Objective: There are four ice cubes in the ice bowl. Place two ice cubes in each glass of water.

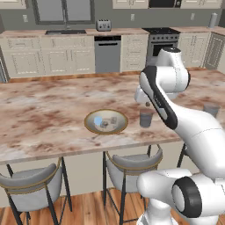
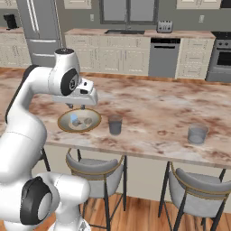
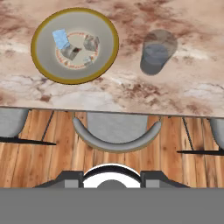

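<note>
The ice bowl [image 1: 85,121] [image 2: 59,121] [image 3: 74,82], wide with a golden-tan rim, sits near the counter's front edge. Several ice cubes lie in it: one light blue [image 3: 61,38] [image 1: 98,120], the others pale grey [image 3: 91,43]. One glass of water [image 1: 146,118] [image 2: 115,124] [image 3: 157,53] stands just right of the bowl. The other glass [image 1: 211,110] [image 2: 197,133] stands far to the right. My gripper [image 2: 76,107] [image 1: 147,104] hovers above the counter, over the bowl and the near glass. Its fingers stand apart, with nothing between them.
Grey stools [image 1: 132,162] [image 2: 97,164] [image 3: 116,131] are tucked under the counter's front edge [image 3: 112,108], with wooden floor below. The marbled countertop [image 1: 48,105] stretches wide to the left and behind the bowl. Cabinets and appliances line the far wall.
</note>
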Robot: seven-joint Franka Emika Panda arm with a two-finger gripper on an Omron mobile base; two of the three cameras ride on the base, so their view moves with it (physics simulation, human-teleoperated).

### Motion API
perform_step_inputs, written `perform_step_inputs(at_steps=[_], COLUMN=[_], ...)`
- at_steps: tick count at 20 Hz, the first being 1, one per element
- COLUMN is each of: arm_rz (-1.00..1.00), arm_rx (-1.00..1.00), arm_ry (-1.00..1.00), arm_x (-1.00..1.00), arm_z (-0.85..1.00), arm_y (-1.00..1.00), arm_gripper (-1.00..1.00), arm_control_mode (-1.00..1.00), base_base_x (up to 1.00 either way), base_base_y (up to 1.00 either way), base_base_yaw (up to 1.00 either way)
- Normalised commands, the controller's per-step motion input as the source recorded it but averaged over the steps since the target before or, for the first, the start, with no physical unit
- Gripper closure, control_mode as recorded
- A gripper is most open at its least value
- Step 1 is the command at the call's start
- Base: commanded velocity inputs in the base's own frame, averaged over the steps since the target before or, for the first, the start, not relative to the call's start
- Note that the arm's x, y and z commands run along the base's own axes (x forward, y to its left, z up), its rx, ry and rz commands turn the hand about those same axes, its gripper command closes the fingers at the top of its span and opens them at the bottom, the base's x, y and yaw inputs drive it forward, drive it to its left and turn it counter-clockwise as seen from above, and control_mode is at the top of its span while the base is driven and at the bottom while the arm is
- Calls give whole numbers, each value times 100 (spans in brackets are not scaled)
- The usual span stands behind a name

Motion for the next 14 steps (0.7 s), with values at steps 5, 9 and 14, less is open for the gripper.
perform_step_inputs(at_steps=[5,9,14], arm_rz=[-1,-3,-5], arm_rx=[-2,0,0], arm_ry=[-4,-2,-1], arm_x=[6,12,37], arm_z=[-1,-3,-9], arm_y=[13,52,44], arm_gripper=[-100,-100,-100], arm_control_mode=[-100,-100,-100], base_base_x=[0,0,0], base_base_y=[0,0,0], base_base_yaw=[0,0,0])
